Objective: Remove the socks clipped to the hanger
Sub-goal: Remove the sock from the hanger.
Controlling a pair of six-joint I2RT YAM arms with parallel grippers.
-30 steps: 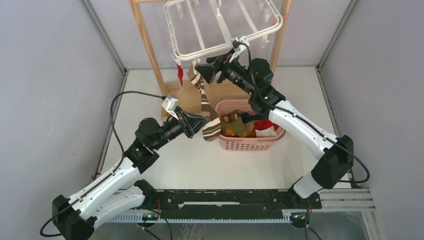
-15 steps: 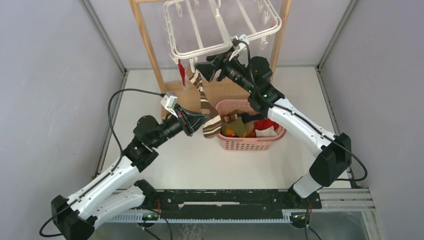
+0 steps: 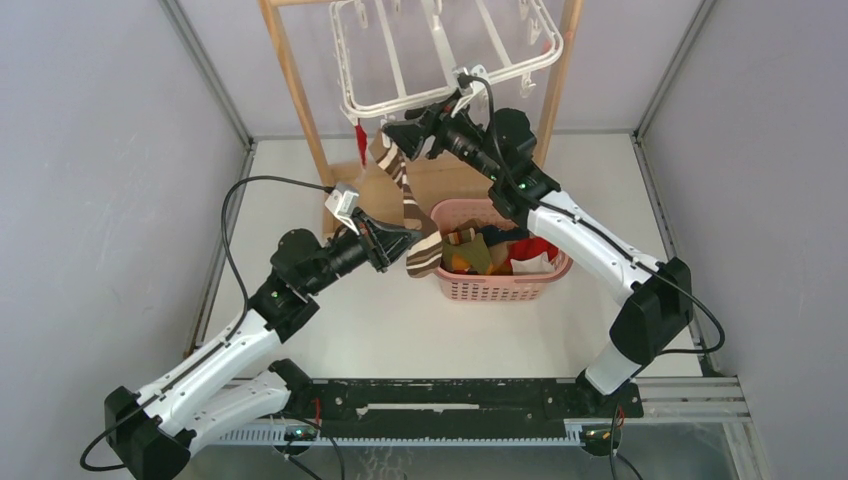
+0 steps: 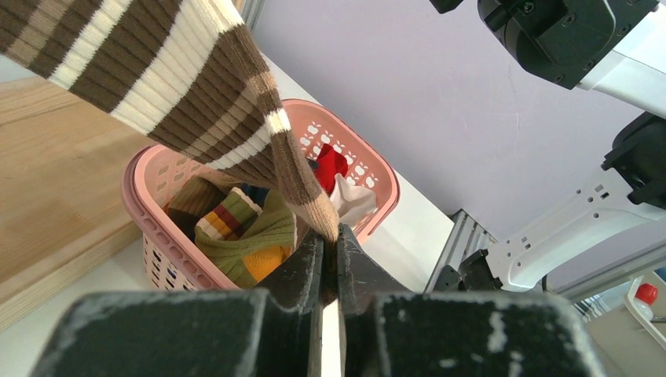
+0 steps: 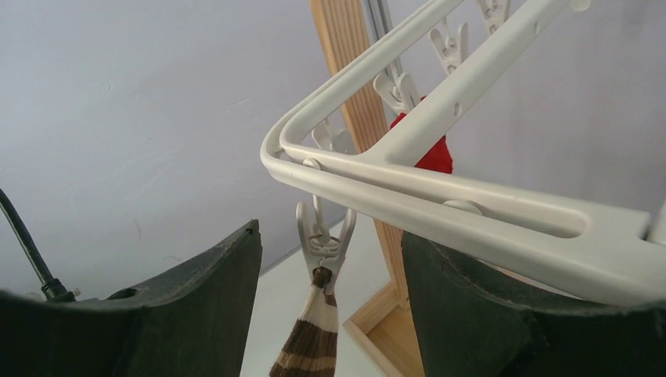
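The striped sock (image 3: 405,195) is clamped by its lower end in the left pincer (image 4: 330,259), so it's pulled taut under its clip (image 5: 323,236) on the hanger (image 5: 440,196). The right pincer (image 5: 330,243) is held open, lined up on that clip, probably to squeeze it. 1 red sock (image 3: 361,150) is clipped there too.

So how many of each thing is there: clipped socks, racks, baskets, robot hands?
Clipped socks: 2, striped sock and red sock
Hanger: 1
Basket: 1
Hands: 2, left hand and right hand
Total: 6
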